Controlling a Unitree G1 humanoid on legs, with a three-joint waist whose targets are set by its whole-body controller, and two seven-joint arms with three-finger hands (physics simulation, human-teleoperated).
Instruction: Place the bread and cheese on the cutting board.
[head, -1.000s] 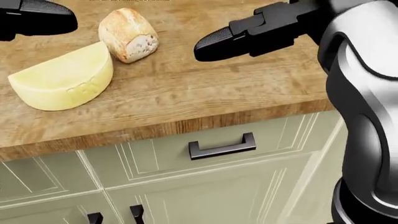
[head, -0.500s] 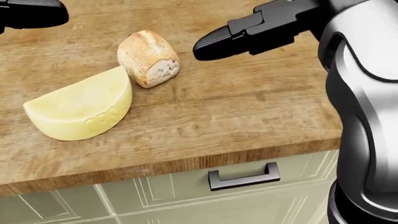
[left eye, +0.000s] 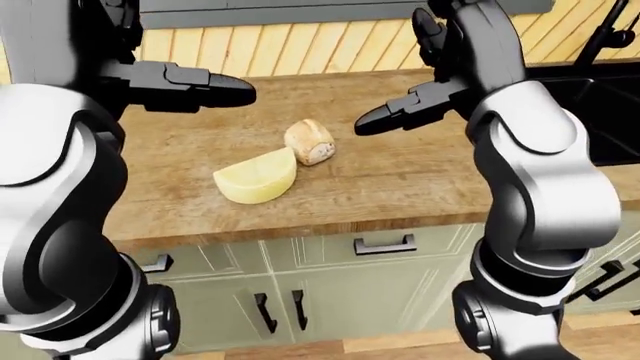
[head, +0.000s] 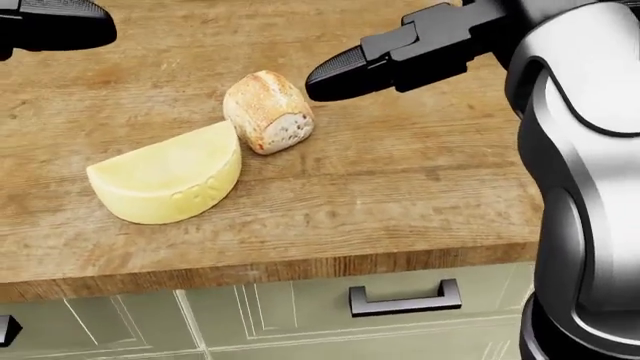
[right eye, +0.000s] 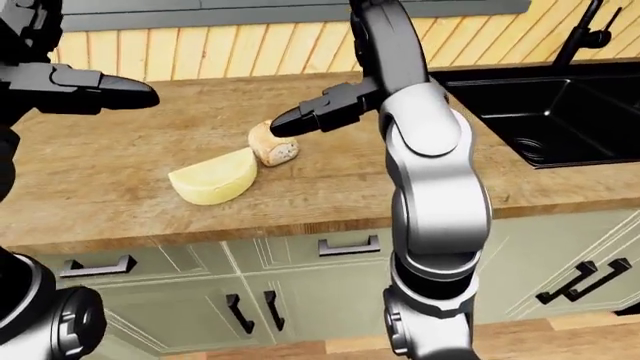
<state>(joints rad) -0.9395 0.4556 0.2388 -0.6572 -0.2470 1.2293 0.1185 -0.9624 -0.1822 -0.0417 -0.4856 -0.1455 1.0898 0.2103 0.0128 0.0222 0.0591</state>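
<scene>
Compared with a second ago the whole head view has slid: the bread, the cheese and the drawer handle all sit further right and lower now, so that's the camera moving, not the food. The crusty little bread roll end (head: 268, 111) and the pale yellow half-wheel of cheese (head: 170, 184) lie touching each other on the wooden butcher-block countertop (head: 400, 187). No cutting board shows in any view, so neither is placed yet.

The black right hand (head: 355, 71) hovers just to the right of the bread, fingers stretched flat, gripping nothing. The black left hand (left eye: 205, 88) hangs well left of the food, also loose and empty.

If I were driving: bring the right hand down over the bread from above and straddle it before closing, otherwise you'll just shove it into the cheese. The black sink (right eye: 540, 112) is off to the right.
</scene>
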